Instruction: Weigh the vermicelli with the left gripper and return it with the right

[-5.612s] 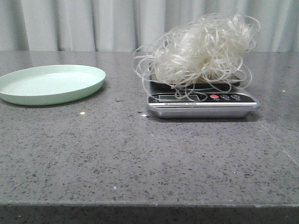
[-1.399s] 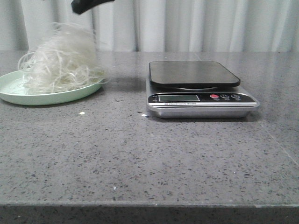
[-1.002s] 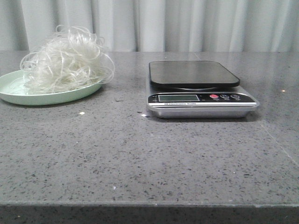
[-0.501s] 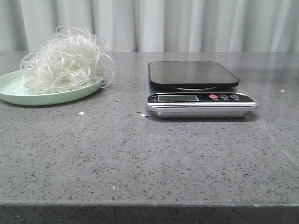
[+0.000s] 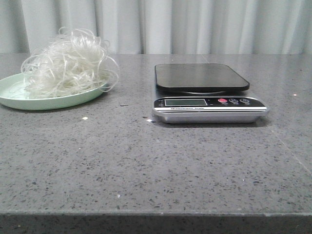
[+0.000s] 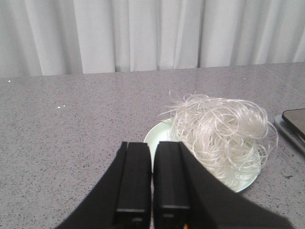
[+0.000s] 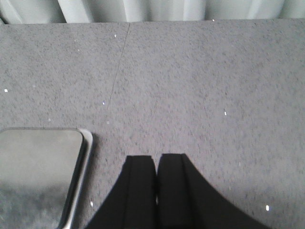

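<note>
The vermicelli [image 5: 68,63], a wispy whitish ball of looping strands, lies on the pale green plate [image 5: 14,100] at the table's left. It also shows in the left wrist view [image 6: 217,133] on the plate [image 6: 157,138]. The scale [image 5: 207,92] stands right of centre with a bare black platform. My left gripper [image 6: 152,143] is shut and empty, just short of the plate's near rim. My right gripper [image 7: 156,156] is shut and empty above bare table, beside the scale [image 7: 38,176]. Neither gripper shows in the front view.
A grey speckled stone table [image 5: 146,165] carries everything. A pale curtain [image 5: 195,24] hangs behind. A few small crumbs [image 5: 86,118] lie between the plate and the scale.
The vermicelli went from the scale to the green plate. A dark gripper above the plate has left the front view. The vermicelli has since settled and lies still.
</note>
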